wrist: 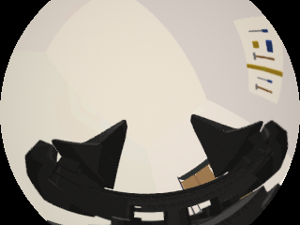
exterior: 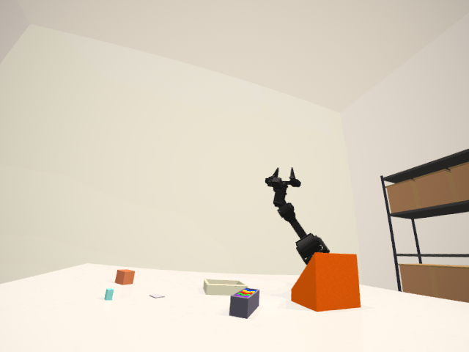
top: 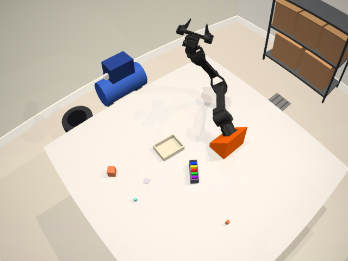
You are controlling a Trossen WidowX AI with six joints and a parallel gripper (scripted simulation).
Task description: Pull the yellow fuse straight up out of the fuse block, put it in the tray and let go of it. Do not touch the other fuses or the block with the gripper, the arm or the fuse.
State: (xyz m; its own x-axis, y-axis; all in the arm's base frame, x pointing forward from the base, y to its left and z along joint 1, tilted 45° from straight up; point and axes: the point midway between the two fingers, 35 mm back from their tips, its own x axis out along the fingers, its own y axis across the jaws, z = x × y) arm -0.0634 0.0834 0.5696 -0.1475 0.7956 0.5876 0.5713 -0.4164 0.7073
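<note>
The dark fuse block [top: 194, 181] [exterior: 238, 306] stands on the table with a row of fuses in it: blue, yellow, red, green and purple. The yellow fuse [top: 193, 166] sits in the block between the blue fuse [top: 193, 162] and the red fuse [top: 193, 170]. The beige tray [top: 164, 158] [exterior: 223, 290] is empty and lies near the block, on its far left side in the top view. My gripper [top: 198, 22] [exterior: 284, 169] [wrist: 159, 120] is open and empty, raised high above the table and pointing upward, far from the block and tray.
The orange arm base [top: 231, 143] [exterior: 337, 281] stands right of the block. An orange cube [top: 111, 171] [exterior: 124, 276], a turquoise piece [top: 135, 199] [exterior: 108, 293], a thin flat square [top: 146, 181] [exterior: 157, 295] and a small orange piece [top: 227, 222] lie on the table.
</note>
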